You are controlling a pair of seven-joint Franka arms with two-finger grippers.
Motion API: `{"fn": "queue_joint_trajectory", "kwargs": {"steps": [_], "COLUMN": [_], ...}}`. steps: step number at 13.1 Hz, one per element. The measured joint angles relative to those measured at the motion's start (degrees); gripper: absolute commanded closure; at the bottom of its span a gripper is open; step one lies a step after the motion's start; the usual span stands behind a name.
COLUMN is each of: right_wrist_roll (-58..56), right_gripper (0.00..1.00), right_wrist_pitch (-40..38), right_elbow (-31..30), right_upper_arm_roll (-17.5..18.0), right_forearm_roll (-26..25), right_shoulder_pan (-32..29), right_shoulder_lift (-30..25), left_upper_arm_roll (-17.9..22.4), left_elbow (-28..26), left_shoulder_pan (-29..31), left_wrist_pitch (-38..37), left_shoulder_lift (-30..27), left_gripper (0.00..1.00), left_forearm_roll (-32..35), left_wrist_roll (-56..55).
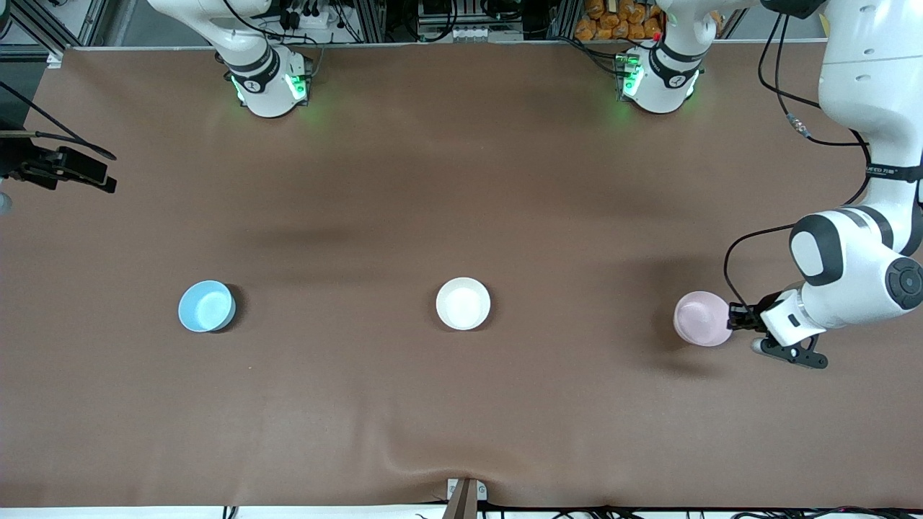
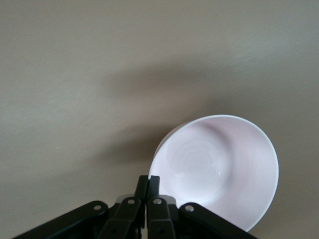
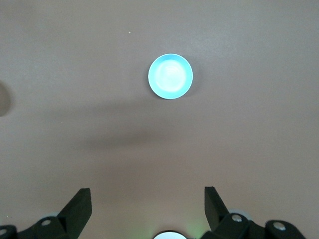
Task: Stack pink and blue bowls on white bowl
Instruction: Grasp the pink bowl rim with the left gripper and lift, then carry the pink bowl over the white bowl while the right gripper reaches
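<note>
- The pink bowl (image 1: 701, 318), smooth, round, pale plastic, is being pinched at its rim by the left gripper (image 1: 735, 317), whose black fingers (image 2: 147, 186) are being pressed together on the thin wall, at the bowl's 3 o'clock in the front view.
- The white bowl (image 1: 463, 303), plain and glossy, is being shown upright at mid-table, at 9 o'clock from the pink bowl.
- The blue bowl (image 1: 206, 306), the same round form in sky blue, is being shown toward the right arm's end.
- The right gripper (image 3: 148, 206) is being held spread wide, high over the matte brown table cover (image 1: 461, 180), empty, with the blue bowl in its view.
</note>
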Motion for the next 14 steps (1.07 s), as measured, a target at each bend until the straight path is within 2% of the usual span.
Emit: {"fn": "queue_joint_trajectory", "kwargs": {"steps": [4, 8, 14], "right_wrist_roll": [0.00, 0.00, 0.00], "right_gripper": [0.00, 0.00, 0.00], "right_wrist_pitch": [0.03, 1.38, 3.85], "right_elbow": [-0.23, -0.06, 0.09], "right_upper_arm_roll": [0.04, 0.07, 0.21], "right_forearm_roll": [0.00, 0.02, 2.97], "right_shoulder_pan": [0.01, 0.02, 0.09], "right_shoulder_lift": [2.07, 5.40, 6.30], "left_upper_arm_roll": [-3.94, -4.14, -4.12], "left_elbow": [3.95, 8.19, 14.08], "left_shoulder_pan": [-3.64, -12.80, -25.03], "left_wrist_pitch": [-0.88, -0.93, -0.93], "left_shoulder_lift": [0.02, 2.61, 5.92], "left_gripper": [1.00, 1.00, 1.00], "left_forearm_roll": [-0.06, -0.06, -0.06], "left_wrist_roll": [-11.66, -25.20, -44.73]}}
